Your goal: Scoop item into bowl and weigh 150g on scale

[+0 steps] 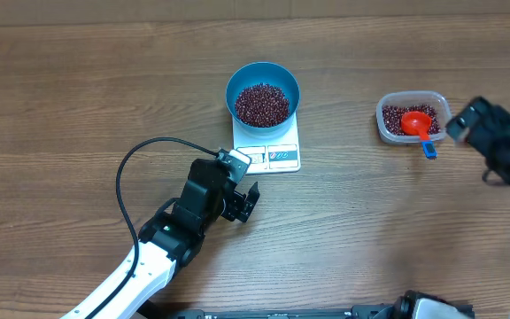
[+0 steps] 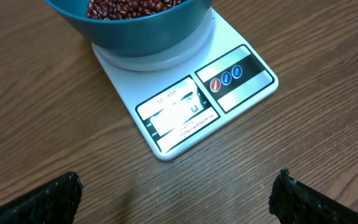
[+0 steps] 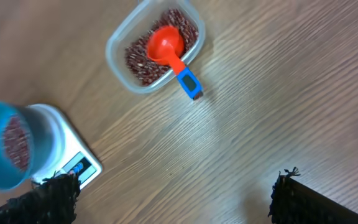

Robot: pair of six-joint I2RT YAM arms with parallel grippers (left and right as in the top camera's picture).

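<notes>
From above, my left gripper (image 1: 248,202) hangs over bare table (image 1: 78,89) just near of the scale (image 1: 268,152), jaws spread and holding nothing. There is open wood to its right and toward me, and a black cable (image 1: 127,177) loops out on its left. The bowl (image 1: 233,89) sits on the scale's far part, overhanging its sides, with the beans (image 1: 262,104) heaped inside. My right gripper (image 1: 460,124) is by the right edge, just beside a clear container (image 1: 384,124) that holds more beans and a red scoop (image 1: 417,121). The scoop's blue handle (image 1: 428,149) pokes over the container's near rim. A wide strip of clear wood separates the scale and the container. My left wrist view shows what the overhead does not. The scale's display (image 2: 176,115) faces me but is washed by glare, so I cannot read it, and three round buttons (image 2: 227,78) sit on the panel beside it. My left fingers (image 2: 42,202) stand wide apart in the lower corners, clear of the scale's corner. My right wrist view shows the scoop lying bowl-up on the beans, its handle resting over the container's rim and out above the table. The bowl and scale appear blurred at the left edge. My right fingers (image 3: 316,199) are spread and empty, with only bare wood between them and the container.
</notes>
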